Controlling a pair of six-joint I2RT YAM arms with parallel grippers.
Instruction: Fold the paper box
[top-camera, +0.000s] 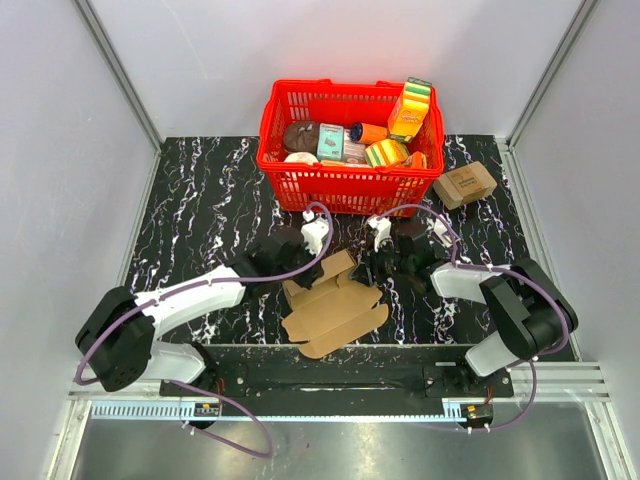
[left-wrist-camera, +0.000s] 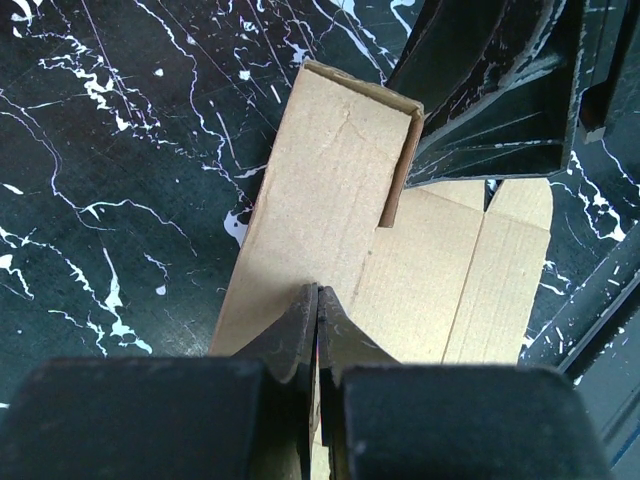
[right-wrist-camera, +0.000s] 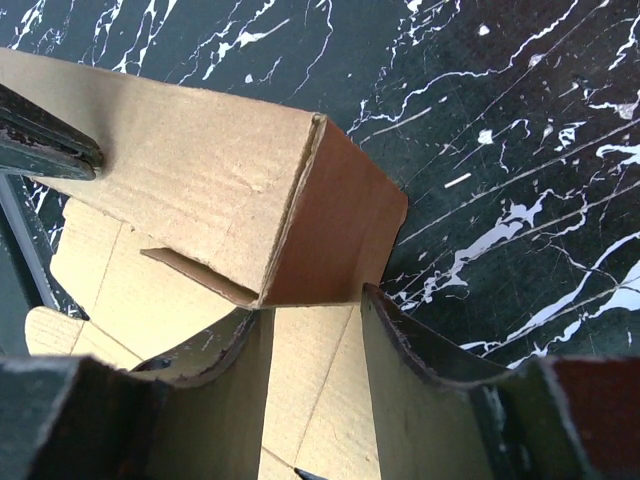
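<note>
The paper box (top-camera: 335, 312) lies flat and partly unfolded on the black marbled table between my two arms. One long side wall (left-wrist-camera: 330, 190) stands raised. My left gripper (top-camera: 300, 264) is shut on that wall's edge, its fingertips (left-wrist-camera: 305, 310) pressed together with a strip of cardboard between them. In the right wrist view the wall (right-wrist-camera: 190, 170) turns a corner into a short end flap (right-wrist-camera: 340, 230). My right gripper (right-wrist-camera: 312, 325) stands open just in front of that flap, one finger on each side of it and the box floor (right-wrist-camera: 310, 380) showing between them. It holds nothing.
A red basket (top-camera: 340, 185) full of groceries stands just behind the box. A small printed brown carton (top-camera: 465, 185) sits at the back right. Grey walls close in the table on three sides.
</note>
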